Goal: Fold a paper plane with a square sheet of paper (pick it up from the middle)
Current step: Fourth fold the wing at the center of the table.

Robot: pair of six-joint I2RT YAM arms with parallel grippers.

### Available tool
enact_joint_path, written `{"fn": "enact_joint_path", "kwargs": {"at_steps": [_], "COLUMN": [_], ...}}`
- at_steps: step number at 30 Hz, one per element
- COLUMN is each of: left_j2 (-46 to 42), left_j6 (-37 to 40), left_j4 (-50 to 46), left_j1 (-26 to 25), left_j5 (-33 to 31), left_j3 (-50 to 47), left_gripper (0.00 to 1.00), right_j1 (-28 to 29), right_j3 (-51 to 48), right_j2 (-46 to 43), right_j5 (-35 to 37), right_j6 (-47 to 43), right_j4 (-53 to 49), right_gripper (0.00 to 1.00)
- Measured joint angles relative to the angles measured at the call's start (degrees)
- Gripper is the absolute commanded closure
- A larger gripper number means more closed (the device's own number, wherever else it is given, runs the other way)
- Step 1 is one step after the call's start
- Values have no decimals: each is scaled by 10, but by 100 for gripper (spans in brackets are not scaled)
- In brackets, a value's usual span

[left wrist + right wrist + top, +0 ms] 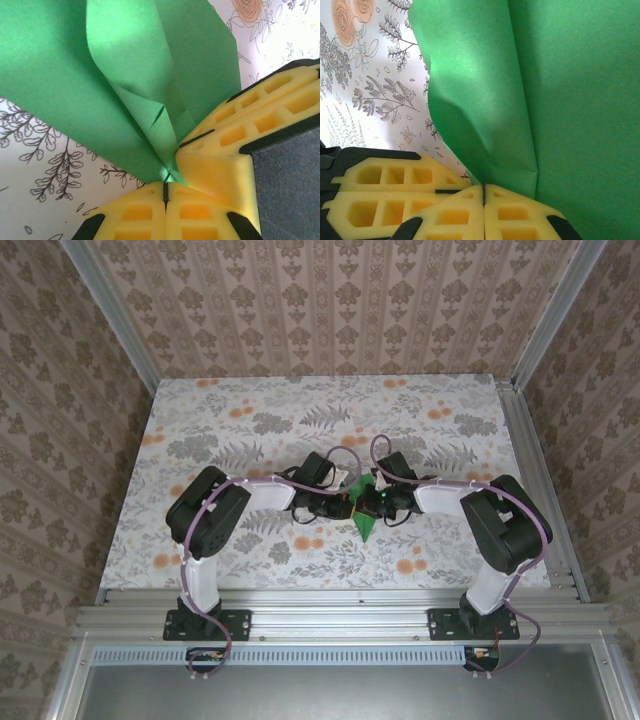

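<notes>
The creased green sheet of paper (365, 510), folded into overlapping layers, sits over the middle of the floral surface (230, 420), a little toward the near edge, between the two arms. The left fingers (161, 196) are pressed fully together on its left edge, midway along. The right fingers (487, 196), just beside them, are loosening on a folded edge.

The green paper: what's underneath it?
The floral tabletop shows below the green paper, which the left gripper pinches and the right gripper is loosening on. Whatever lies directly behind its folds is covered.
</notes>
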Motion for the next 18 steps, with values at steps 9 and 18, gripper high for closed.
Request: {"fn": "enact_joint_path", "kwargs": {"at_steps": [9,18], "left_j2": [-1,-2], "left_j6": [-1,-4], "left_j4": [8,9], "left_j1": [3,3], "left_j5": [6,6], "left_j3": [-5,-6], "left_gripper": [100,100], "right_j1": [-1,-6], "right_j3": [-5,-20], "right_j2": [2,3], "right_j5": [0,-14], "right_j6": [0,12], "right_j4": [2,33], "right_gripper": [79,80]}}
